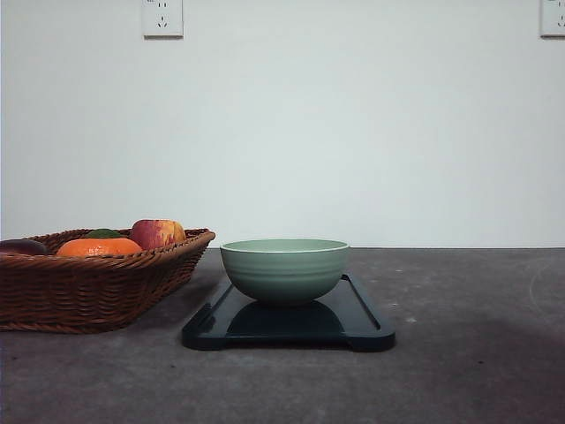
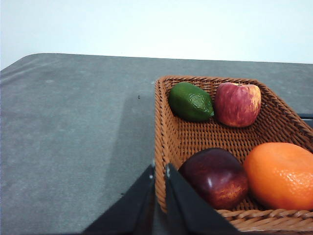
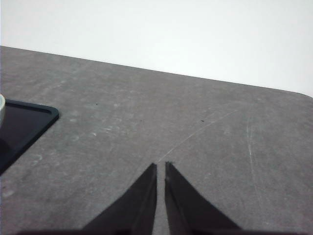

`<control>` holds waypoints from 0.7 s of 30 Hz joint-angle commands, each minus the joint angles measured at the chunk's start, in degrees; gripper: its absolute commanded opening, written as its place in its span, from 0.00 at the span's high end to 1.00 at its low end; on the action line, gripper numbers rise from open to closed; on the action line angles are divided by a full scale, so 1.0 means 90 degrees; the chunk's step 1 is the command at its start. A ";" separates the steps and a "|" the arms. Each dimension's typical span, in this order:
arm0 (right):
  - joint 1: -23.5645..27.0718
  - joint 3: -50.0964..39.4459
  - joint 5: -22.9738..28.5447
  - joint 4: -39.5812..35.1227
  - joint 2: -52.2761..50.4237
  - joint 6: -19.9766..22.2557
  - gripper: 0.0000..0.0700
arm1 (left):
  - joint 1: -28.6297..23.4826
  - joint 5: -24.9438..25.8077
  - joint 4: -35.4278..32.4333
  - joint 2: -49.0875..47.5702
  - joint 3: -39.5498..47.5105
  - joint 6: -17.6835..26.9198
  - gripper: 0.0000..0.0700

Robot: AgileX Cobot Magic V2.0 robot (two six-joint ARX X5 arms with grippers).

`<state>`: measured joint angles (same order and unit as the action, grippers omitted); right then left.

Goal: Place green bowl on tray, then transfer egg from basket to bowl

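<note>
Basket (image 1: 88,287) at table's left, wicker, holding orange (image 2: 281,174), two apples and lime (image 2: 190,102); egg's spot among them cannot be told. Tray (image 1: 371,329) just beside, dark, flat. Green bowl (image 1: 284,269) upright on tray, pale sage, faintly ribbed: step one judged done, egg transfer pending. Left gripper (image 2: 160,169) at basket's rim, fingers pressed together, empty; right gripper (image 3: 161,164) likewise over bare table. Next move calls for spreading left fingers and locating egg.

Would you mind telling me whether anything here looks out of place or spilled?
Nothing stands out: the green bowl sits upright on the tray, and the fruit lies inside the basket, with nothing spilled on the table.
</note>
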<state>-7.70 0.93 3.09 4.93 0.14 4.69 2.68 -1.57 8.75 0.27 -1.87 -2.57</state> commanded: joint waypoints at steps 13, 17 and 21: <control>0.0002 -0.0027 0.0000 -0.0070 0.0007 0.0030 0.97 | -0.0005 -0.0016 -0.0078 -0.0010 0.0121 0.0000 0.97; 0.0002 -0.0027 0.0000 -0.0073 0.0007 0.0030 0.97 | -0.0005 -0.0018 -0.0078 -0.0010 0.0121 0.0000 0.97; 0.0002 -0.0027 0.0000 -0.0072 0.0007 0.0030 0.97 | -0.0005 -0.0017 -0.0078 -0.0010 0.0121 0.0000 0.97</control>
<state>-7.70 0.93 3.09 4.93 0.14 4.69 2.68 -1.57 8.75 0.27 -1.87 -2.57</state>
